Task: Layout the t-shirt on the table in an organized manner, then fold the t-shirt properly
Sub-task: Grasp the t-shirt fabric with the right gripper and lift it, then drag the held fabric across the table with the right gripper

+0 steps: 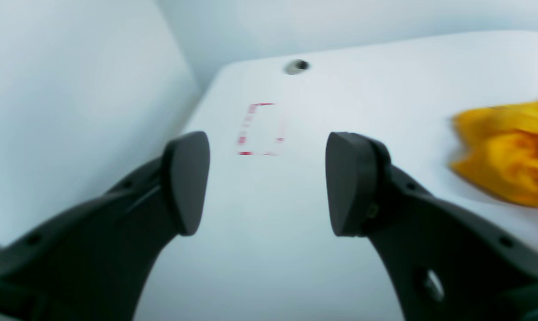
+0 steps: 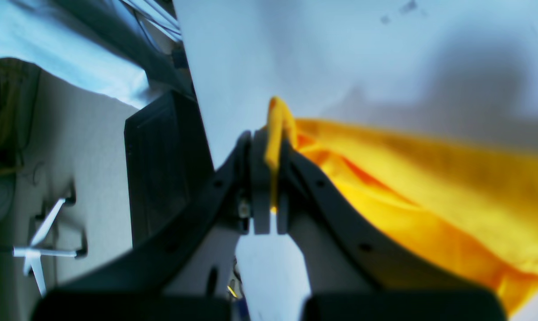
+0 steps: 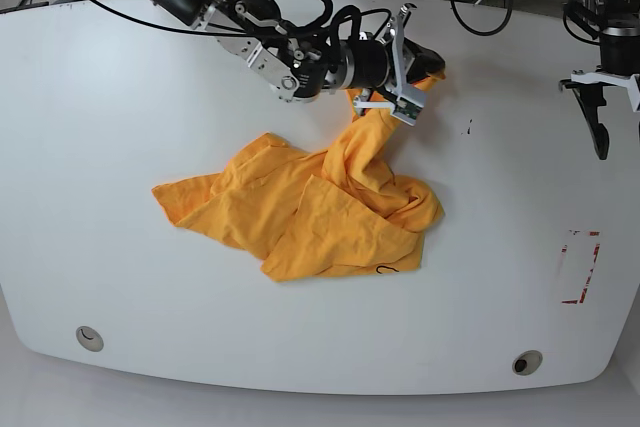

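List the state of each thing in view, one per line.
t-shirt: crumpled, unfolded, one edge lifted off the table.
right pincer: shut on the t-shirt's edge.
left pincer: open, empty, above bare table.
red-marked rectangle: uncovered.

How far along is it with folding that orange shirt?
Early. Nothing is folded: the t-shirt lies crumpled on the table. The right end effector is shut on a fabric edge, lifting it; the left end effector hangs open, away. Spreading flat and every fold remain.
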You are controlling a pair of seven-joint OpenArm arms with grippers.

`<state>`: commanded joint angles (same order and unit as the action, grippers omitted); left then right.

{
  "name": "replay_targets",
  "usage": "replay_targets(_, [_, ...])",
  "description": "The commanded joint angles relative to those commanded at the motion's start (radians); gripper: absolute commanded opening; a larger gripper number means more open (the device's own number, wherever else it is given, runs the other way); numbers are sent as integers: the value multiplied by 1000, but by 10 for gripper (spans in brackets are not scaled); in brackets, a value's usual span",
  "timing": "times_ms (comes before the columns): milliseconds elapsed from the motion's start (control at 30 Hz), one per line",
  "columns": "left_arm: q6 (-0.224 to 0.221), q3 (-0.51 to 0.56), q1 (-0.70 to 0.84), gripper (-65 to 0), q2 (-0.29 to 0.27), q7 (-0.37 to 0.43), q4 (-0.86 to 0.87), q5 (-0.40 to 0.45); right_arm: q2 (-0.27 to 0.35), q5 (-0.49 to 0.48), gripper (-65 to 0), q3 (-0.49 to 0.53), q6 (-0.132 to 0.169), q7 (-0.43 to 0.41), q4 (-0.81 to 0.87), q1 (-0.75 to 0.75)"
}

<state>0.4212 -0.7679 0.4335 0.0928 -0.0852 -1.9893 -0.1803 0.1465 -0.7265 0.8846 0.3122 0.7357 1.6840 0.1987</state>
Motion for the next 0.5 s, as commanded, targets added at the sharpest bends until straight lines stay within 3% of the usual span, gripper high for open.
replay_targets(100, [0,-41,-31,-265,0,-54,0,0,-26,0,-549,2,0,0,-8,12])
replay_targets(233, [2,-66,-54,-265,0,-80,0,0,-6,0,-279,-2,0,0,0,34])
replay_targets(400, [2,-63,-54,-265,0,-80,0,-2,75,0,-19,-3,0,-3,60,43])
replay_targets(500, [2,-61,-54,-265,-2,-81,0,-2,132,2,0,-28,0,-5,114,49])
